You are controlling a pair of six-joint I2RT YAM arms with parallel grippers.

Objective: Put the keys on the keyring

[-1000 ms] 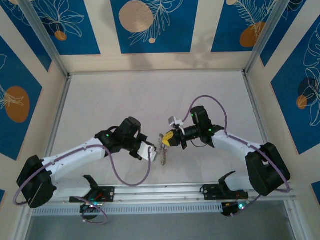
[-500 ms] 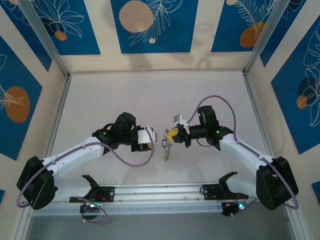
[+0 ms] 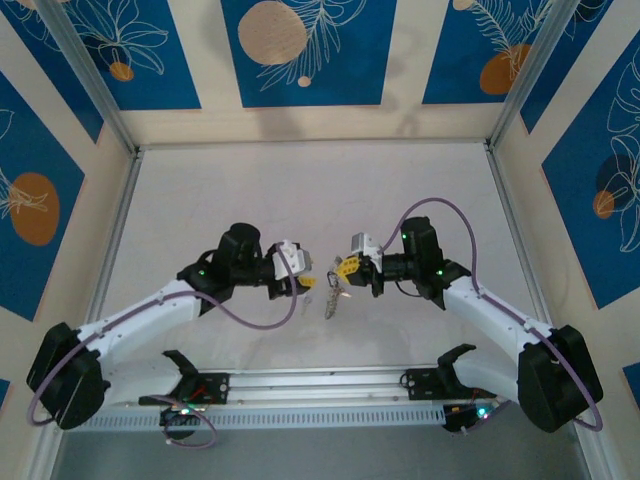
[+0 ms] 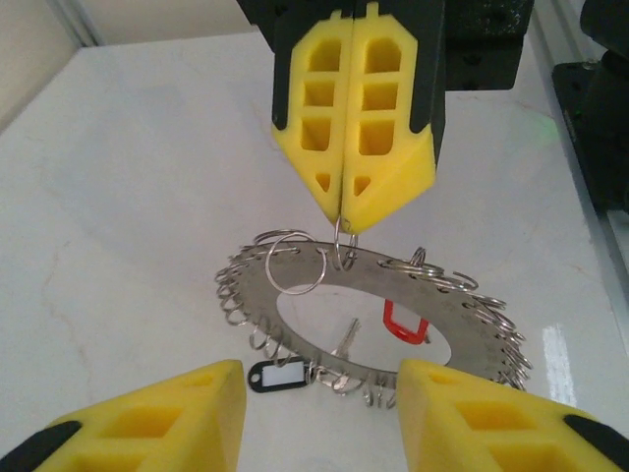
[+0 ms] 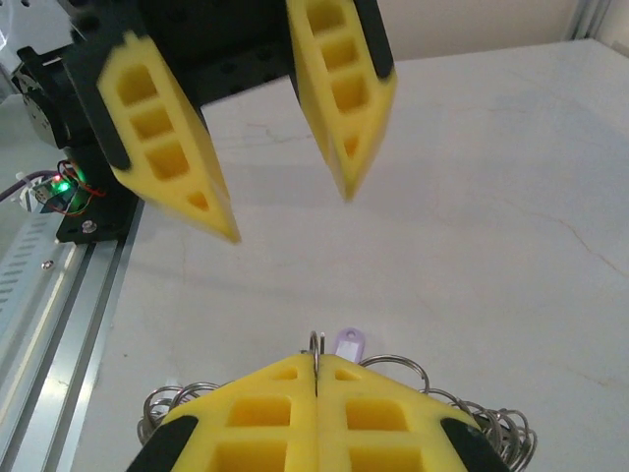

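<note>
No legible text, number or brand anywhere.
Dark-outlined pale oblong key [image 4: 276, 375], near edge of flat grey metal ring [image 4: 467, 315]: face blank.
Blue wall panels [image 3: 300, 50], far side: leaf-and-circle drawings, no lettering.

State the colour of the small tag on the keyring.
Red; the tag on the keyring shows best in the left wrist view.

Grippers: the left gripper [image 3: 303, 279] and the right gripper [image 3: 343, 270] face each other tip to tip, close but apart, over the table's [image 3: 200, 190] near middle.
Keyring: the keyring [image 4: 447, 305] hangs from the right gripper's tips, between the two grippers.
Oblong key: the oblong key [image 4: 278, 375] sits at the keyring's lower rim, on the left gripper's side.
Second key: the second key [image 5: 349, 344] lies just beyond the right gripper's tips.
Hooked tag: the hooked tag [image 4: 405, 324] sits on the keyring's inner edge.
</note>
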